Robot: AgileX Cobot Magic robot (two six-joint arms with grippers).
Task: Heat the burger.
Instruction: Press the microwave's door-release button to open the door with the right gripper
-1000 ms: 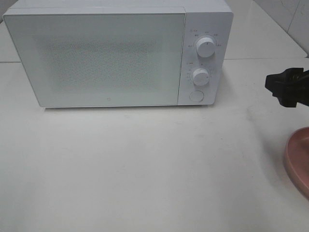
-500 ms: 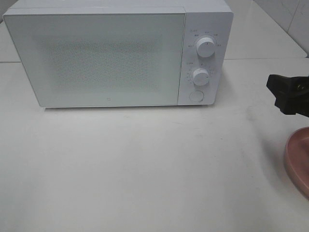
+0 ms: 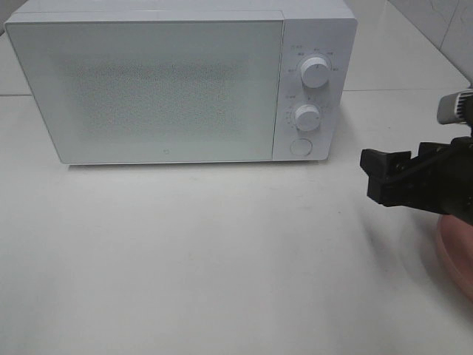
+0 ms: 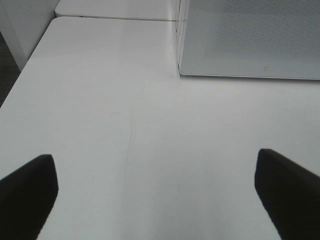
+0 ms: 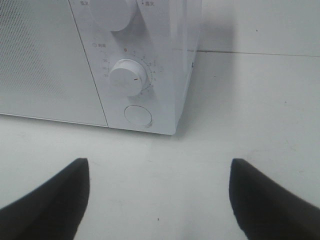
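The burger is out of view in every frame. The white microwave (image 3: 170, 89) stands at the back of the table with its door shut. My right gripper (image 3: 388, 176) hovers open and empty to the right of the microwave's control panel, over the left rim of the pink plate (image 3: 452, 257). In the right wrist view the right gripper (image 5: 160, 200) faces the lower knob (image 5: 128, 77) and the round button (image 5: 138, 115). My left gripper (image 4: 157, 195) is open above bare table, with the microwave's (image 4: 250, 40) left front corner ahead of it.
The control panel carries an upper knob (image 3: 315, 72), a lower knob (image 3: 306, 117) and a round button (image 3: 300, 146). The white table (image 3: 207, 251) stretches in front of the microwave. A seam in the table (image 4: 115, 18) runs behind its left side.
The right gripper has moved left and toward the table's front, coming farther into view and covering more of the pink plate. The microwave has stayed put.
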